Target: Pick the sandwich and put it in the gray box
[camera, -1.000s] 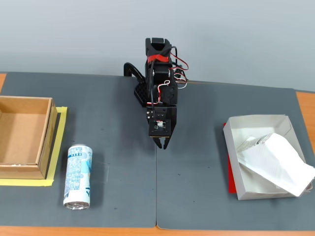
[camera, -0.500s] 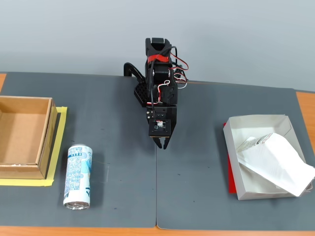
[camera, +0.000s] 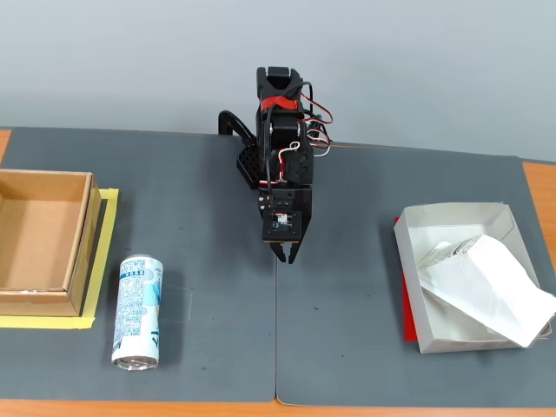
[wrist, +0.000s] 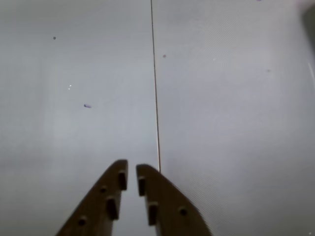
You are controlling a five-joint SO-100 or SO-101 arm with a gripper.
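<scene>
Already the sandwich (camera: 491, 287) lies in the gray box (camera: 415, 295) at the right of the fixed view, its flat white package resting slantwise across the tray, one corner poking out over the lower right wall (the package is nearly as wide as the tray, which would explain the tilt). By that lie I judge the placing done. The gripper (camera: 286, 254) hangs at the middle of the table (camera: 347, 191), well apart from the box, pointing down at the bare dark mat near the seam between the two mats (wrist: 154, 83); in the wrist view the fingers (wrist: 110, 196) stand nearly together, only a thin gap between them, and hold nothing. That folded, central pose looks like a rest position, clear of everything on the table. At the left of the fixed view a blue-and-white drink can (camera: 138, 300) lies on its side beside a brown cardboard box (camera: 43, 241) set on yellow tape (camera: 102, 261); both are far from the arm and play no part here.
</scene>
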